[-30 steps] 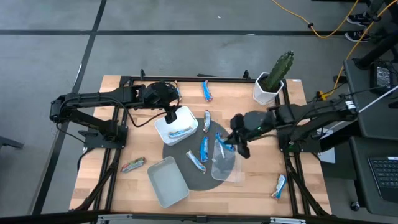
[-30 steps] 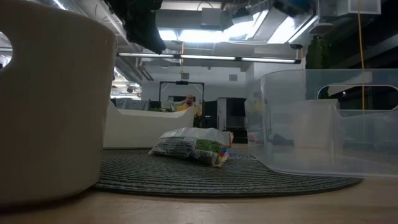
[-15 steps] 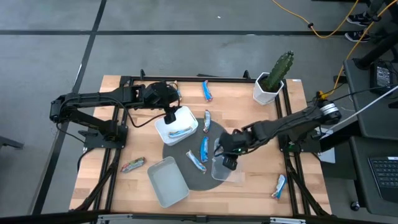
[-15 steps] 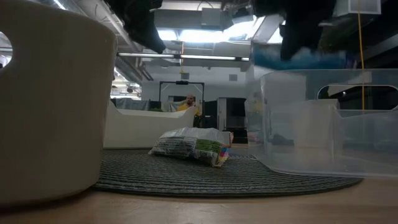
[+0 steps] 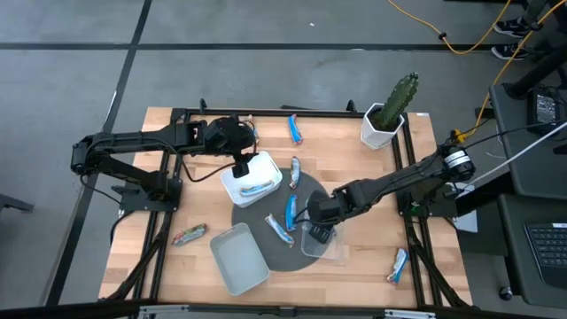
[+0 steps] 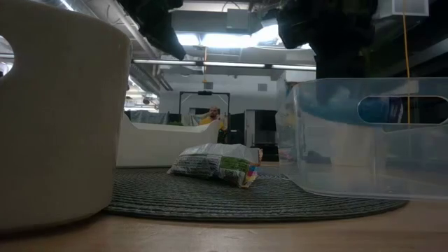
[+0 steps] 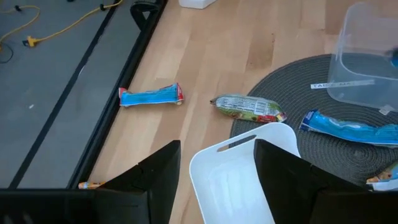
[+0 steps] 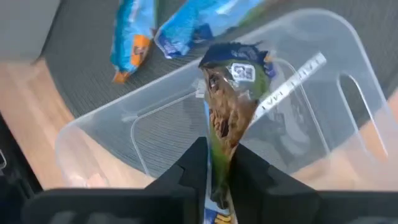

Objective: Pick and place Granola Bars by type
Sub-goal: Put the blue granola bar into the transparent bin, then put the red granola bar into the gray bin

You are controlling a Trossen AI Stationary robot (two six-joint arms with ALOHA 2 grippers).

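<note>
My right gripper [image 5: 319,232] [image 8: 221,177] hangs over the clear tub [image 5: 323,244] [image 8: 261,124] [image 6: 371,133], shut on a granola bar [image 8: 230,106] in a blue, green and brown wrapper. My left gripper [image 5: 241,166] [image 7: 217,180] is open above the white tub [image 5: 251,182] [image 7: 239,177], where one blue bar [image 5: 256,188] lies. Two blue bars [image 5: 291,210] [image 5: 279,229] and a greenish bar [image 5: 294,170] [image 6: 217,162] lie flat on the round grey mat [image 5: 266,213]. More bars lie on the wood: blue ones [image 5: 295,129] [image 5: 397,264] and a red-brown one [image 5: 189,234]. My right gripper pinches the granola bar by one end [image 8: 219,163] between its two fingers [image 8: 189,171], coming from above and pointing down. The bar is lifted clear and sticks out beyond the fingertips, its free end [image 8: 239,62] over the clear tub's opening.
A grey-white tub [image 5: 239,257] stands near the table's near edge, left of the clear tub. A cactus in a white pot [image 5: 386,115] stands at the far right corner. Bare wood lies right of the mat.
My right gripper, carrying the bar, has stayed above the clear tub, and has come down toward the tub. The left arm has kept still.
</note>
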